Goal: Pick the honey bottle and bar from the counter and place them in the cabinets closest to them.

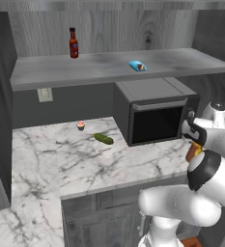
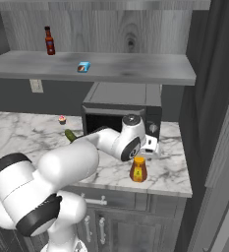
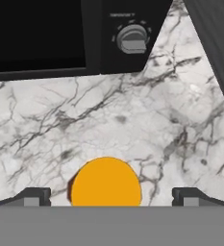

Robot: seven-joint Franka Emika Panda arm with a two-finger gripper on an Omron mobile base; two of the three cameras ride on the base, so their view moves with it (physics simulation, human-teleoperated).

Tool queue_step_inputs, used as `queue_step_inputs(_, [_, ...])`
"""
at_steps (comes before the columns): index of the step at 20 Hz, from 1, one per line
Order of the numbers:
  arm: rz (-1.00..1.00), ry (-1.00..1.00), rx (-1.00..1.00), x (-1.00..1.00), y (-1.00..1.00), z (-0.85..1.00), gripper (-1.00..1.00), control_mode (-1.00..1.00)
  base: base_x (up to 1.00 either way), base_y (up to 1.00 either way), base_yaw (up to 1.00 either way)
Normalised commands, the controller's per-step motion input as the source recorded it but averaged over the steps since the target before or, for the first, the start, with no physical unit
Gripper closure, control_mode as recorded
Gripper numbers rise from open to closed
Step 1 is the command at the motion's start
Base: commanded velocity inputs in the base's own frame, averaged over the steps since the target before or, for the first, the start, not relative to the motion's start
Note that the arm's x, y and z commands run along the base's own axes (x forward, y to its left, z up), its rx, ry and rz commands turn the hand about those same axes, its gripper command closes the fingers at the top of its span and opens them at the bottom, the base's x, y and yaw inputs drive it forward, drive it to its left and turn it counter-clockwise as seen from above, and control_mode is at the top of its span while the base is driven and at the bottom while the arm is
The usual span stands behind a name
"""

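Over white marble counter (image 3: 190,110), my gripper (image 3: 106,194) wide open, empty, straddling squat amber honey bottle (image 2: 138,170). Bottle pickup in hand; next probably lower, close.

The arm hides most of the honey bottle (image 1: 193,151) in the left base view.

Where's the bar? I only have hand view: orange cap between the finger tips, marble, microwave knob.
Observer: The bar lies on the open cabinet shelf above the microwave, already off the counter.
Operator: Is the bottle upright?
Observer: Yes. The honey bottle stands upright on the counter in front of the microwave, near the counter's front edge.
Operator: Gripper on it?
Observer: The gripper is open, its finger tips wide apart either side of the cap, just above the bottle.
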Motion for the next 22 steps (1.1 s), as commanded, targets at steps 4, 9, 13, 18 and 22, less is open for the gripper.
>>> queue_step_inputs(4, [0.00, 0.00, 0.00, 0.00, 0.00, -0.23, -1.00, -1.00, 0.00, 0.00, 0.00])
queue_step_inputs(9, [0.00, 0.00, 0.00, 0.00, 0.00, -0.25, -1.00, -1.00, 0.00, 0.00, 0.00])
queue_step_inputs(13, [0.00, 0.00, 0.00, 0.00, 0.00, -0.19, -1.00, -1.00, 0.00, 0.00, 0.00])
queue_step_inputs(18, [0.00, 0.00, 0.00, 0.00, 0.00, -0.03, 1.00, -1.00, 0.00, 0.00, 0.00])
queue_step_inputs(22, [0.00, 0.00, 0.00, 0.00, 0.00, 0.00, 1.00, -1.00, 0.00, 0.00, 0.00])
